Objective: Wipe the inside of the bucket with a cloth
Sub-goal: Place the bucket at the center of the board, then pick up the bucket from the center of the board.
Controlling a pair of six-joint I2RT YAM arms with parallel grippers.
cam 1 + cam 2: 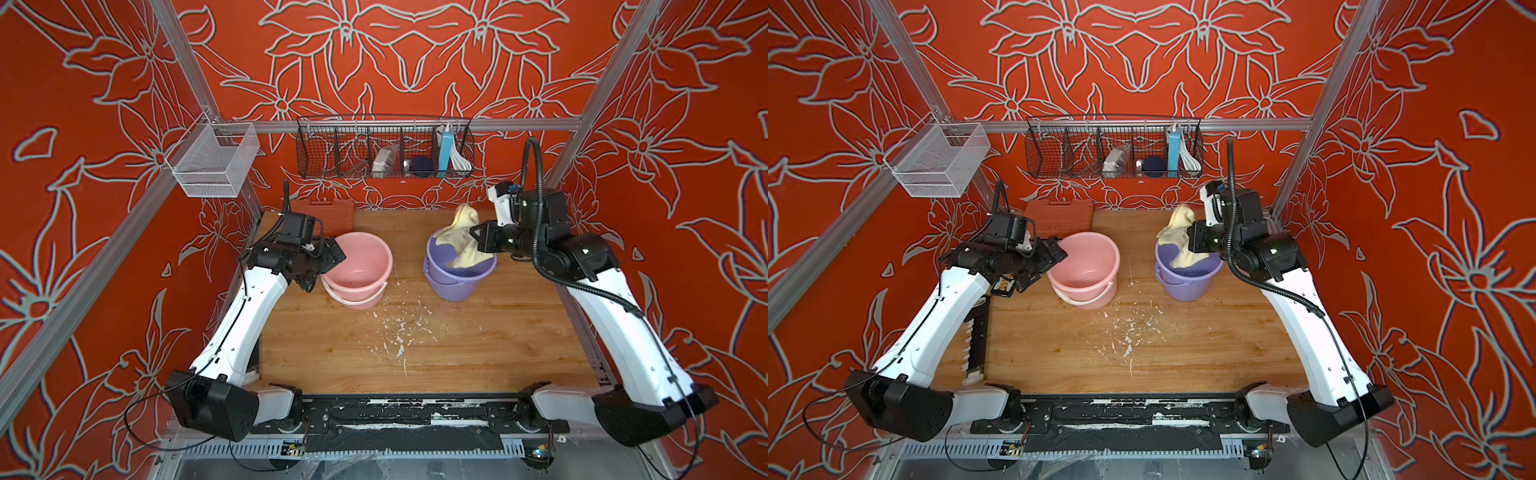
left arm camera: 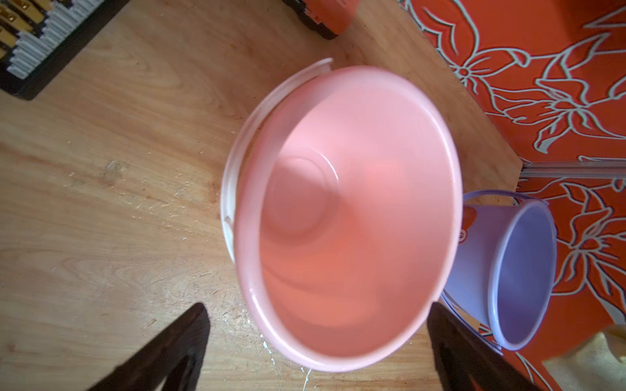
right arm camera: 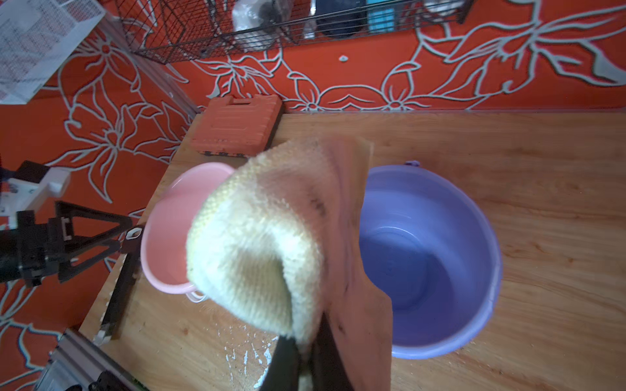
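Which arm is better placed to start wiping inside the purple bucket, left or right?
Right. The right arm has its jaws shut on the cloth, which hangs over the mouth of the purple bucket. The left arm has open, empty jaws beside the pink bucket.

- Red walls point(image 1: 104, 249) with pale flower outlines.
- Wooden table point(image 1: 478, 340), flecked white.
- Black wire basket point(image 1: 320, 166) and white mesh basket point(image 1: 208, 183) hang from metal rails point(image 1: 523, 124).
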